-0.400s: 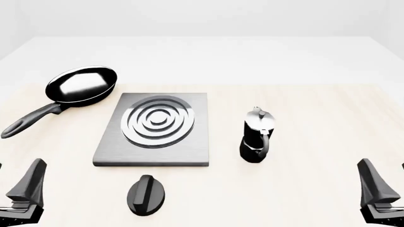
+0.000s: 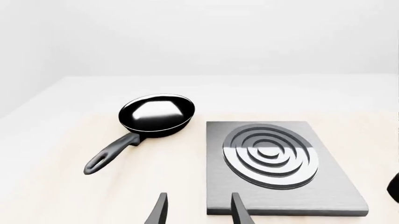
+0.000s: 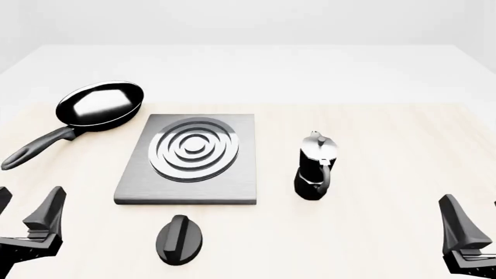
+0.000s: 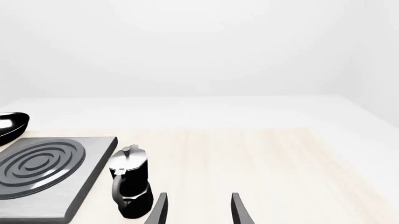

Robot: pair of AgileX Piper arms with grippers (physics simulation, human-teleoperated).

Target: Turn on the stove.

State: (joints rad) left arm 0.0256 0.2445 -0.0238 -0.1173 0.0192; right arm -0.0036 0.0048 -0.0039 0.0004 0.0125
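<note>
The stove [image 3: 225, 180] is a flat grey metal slab with a round ringed burner [image 3: 194, 149] in the middle of the table. Its black ridged knob [image 3: 180, 239] lies separately on the table, just in front of the slab. My left gripper [image 3: 23, 210] is open and empty at the near left, left of the knob. My right gripper [image 3: 477, 224] is open and empty at the near right. The left wrist view shows the open fingers [image 2: 159, 211] short of the stove's [image 2: 330, 186] near left corner. The right wrist view shows open fingers [image 4: 240, 211].
A black frying pan [image 3: 101, 104] lies behind and left of the stove, its handle pointing to the near left. A black-and-silver moka pot [image 3: 316, 167] stands right of the slab; it also shows in the right wrist view [image 4: 131, 184]. A dark shape [image 2: 394, 186] sits at the left wrist view's edge.
</note>
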